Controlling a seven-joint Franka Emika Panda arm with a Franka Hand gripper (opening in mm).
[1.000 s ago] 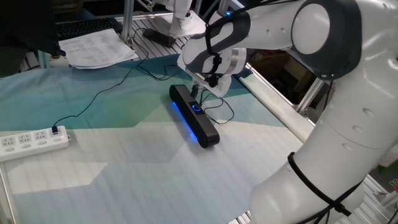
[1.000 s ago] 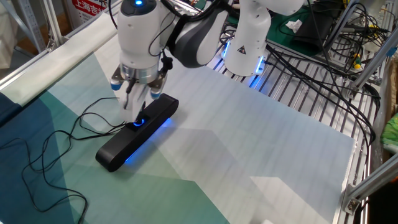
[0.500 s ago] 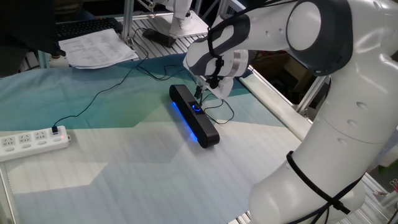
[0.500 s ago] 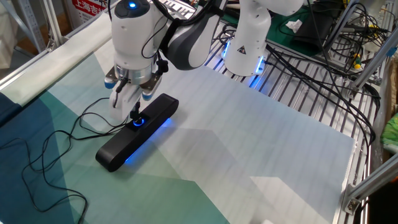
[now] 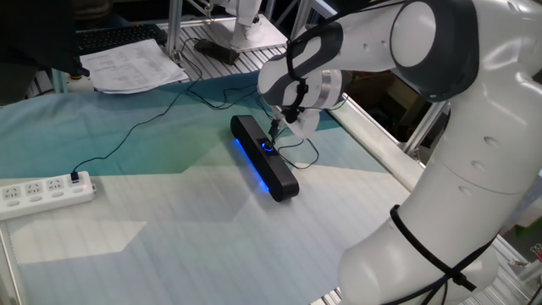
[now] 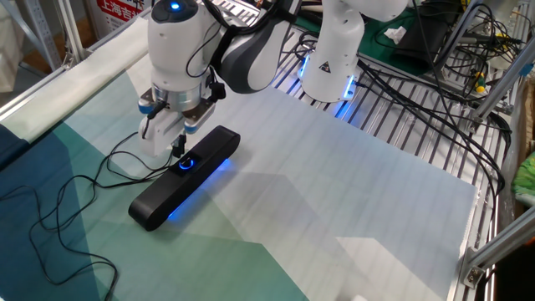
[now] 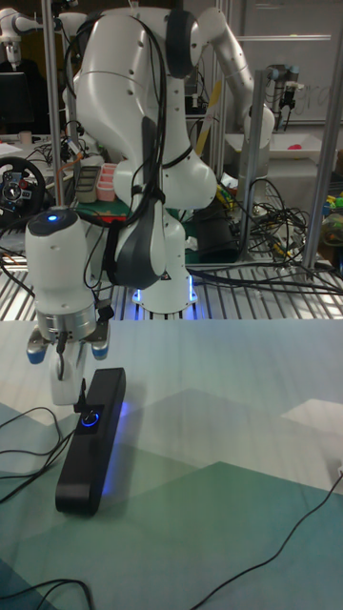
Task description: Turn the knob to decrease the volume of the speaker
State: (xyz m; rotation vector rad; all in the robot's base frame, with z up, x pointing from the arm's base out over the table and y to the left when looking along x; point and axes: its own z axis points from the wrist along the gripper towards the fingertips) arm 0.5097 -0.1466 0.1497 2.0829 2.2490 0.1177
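The speaker is a long black bar lying on the cloth, with a blue light strip along its side; it also shows as the speaker and the speaker. The knob, ringed with blue light, sits in its middle, also seen as the knob and the knob. My gripper hangs just above and a little to the cable side of the knob, pointing down. In the other fixed view my gripper has its fingers closed and holds nothing. My gripper is right at the knob's edge.
A thin black cable runs from the speaker across the cloth to a white power strip at the left edge. Papers lie at the back. More cable loops lie beside the speaker. The arm's base stands on a metal rack behind.
The gripper has shifted to the cable side, its wrist turning as it went. The speaker has not moved.
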